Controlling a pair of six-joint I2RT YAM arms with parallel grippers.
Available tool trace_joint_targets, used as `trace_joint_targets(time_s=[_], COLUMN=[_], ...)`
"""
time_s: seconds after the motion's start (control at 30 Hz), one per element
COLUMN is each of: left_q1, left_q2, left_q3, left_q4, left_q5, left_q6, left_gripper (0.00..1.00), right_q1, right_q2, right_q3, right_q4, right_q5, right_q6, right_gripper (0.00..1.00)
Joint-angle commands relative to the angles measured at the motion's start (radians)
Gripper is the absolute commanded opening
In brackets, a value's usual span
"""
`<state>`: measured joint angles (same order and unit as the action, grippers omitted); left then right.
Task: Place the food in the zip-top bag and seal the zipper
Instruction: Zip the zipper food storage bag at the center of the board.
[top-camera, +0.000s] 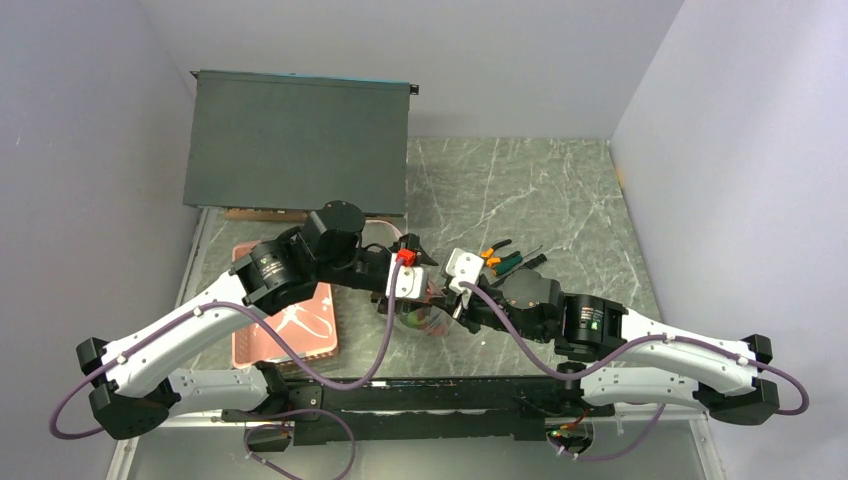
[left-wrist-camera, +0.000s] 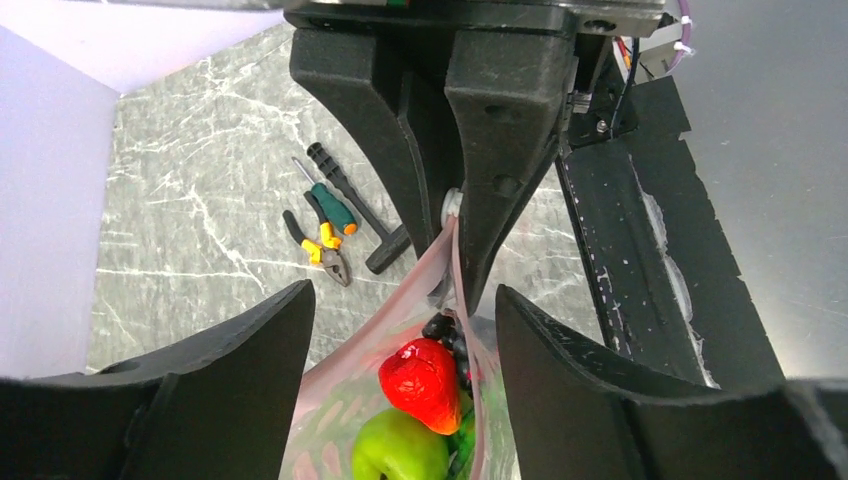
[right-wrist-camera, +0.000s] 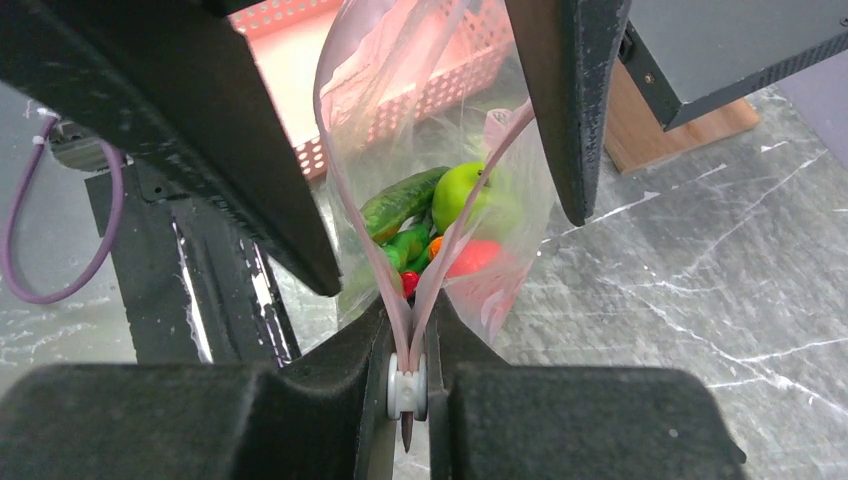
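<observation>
The clear zip-top bag hangs upright between my two grippers. Food shows inside it: a red-orange fruit, a green apple and dark grapes. The right wrist view adds a long green pod and a red chili. The pink zipper is parted into a V. My right gripper is shut on the zipper at its white slider. My left gripper is open, and its fingers straddle the bag's mouth from the side.
Orange- and black-handled pliers, a screwdriver and a black tool lie on the marble behind the bag. A pink slotted basket sits to the left. A dark box fills the back left. A black rail runs along the near edge.
</observation>
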<state>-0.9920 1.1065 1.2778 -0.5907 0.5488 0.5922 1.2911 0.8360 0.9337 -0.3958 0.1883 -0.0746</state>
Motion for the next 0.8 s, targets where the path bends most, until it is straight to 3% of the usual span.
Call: trace_joint_targets(time_s=[0.0,0.2,0.3,0.53,0.6,0.67,0.77], left_q1=[-0.004,-0.004,-0.004,-0.004,-0.004,-0.004,-0.004], left_q2=[-0.005,-0.024,-0.036,-0.077,-0.091,-0.113,-0.163], left_q3=[0.021,-0.003,-0.024,-0.091,-0.108,-0.14,-0.206], left_q4=[0.015,0.032,0.037,0.078,0.089,0.117,0.199], left_q5=[-0.001,-0.013,-0.01,-0.026,-0.047,-0.093,-0.185], left_q6=[0.023,-0.007,-0.028,-0.1,-0.113,-0.153,-0.243], left_gripper=[0.68,0.51,0.37,0.14,0.09,0.0,0.0], right_q1=[0.002,0.002,0.003,0.002,0.001,0.001,0.001], right_q2=[-0.02,-0.04,-0.058,-0.092,-0.112,-0.141,-0.207], right_q3=[0.019,0.001,-0.027,-0.099,-0.128,-0.171,-0.261], right_q4=[0.049,0.066,0.095,0.186,0.221,0.27,0.372], right_q5=[-0.015,-0.015,-0.013,0.033,0.063,0.106,0.129], right_q6=[0.002,0.006,0.013,0.03,0.033,0.048,0.073], right_gripper=[0.0,0.0,0.1,0.14,0.22,0.37,0.54])
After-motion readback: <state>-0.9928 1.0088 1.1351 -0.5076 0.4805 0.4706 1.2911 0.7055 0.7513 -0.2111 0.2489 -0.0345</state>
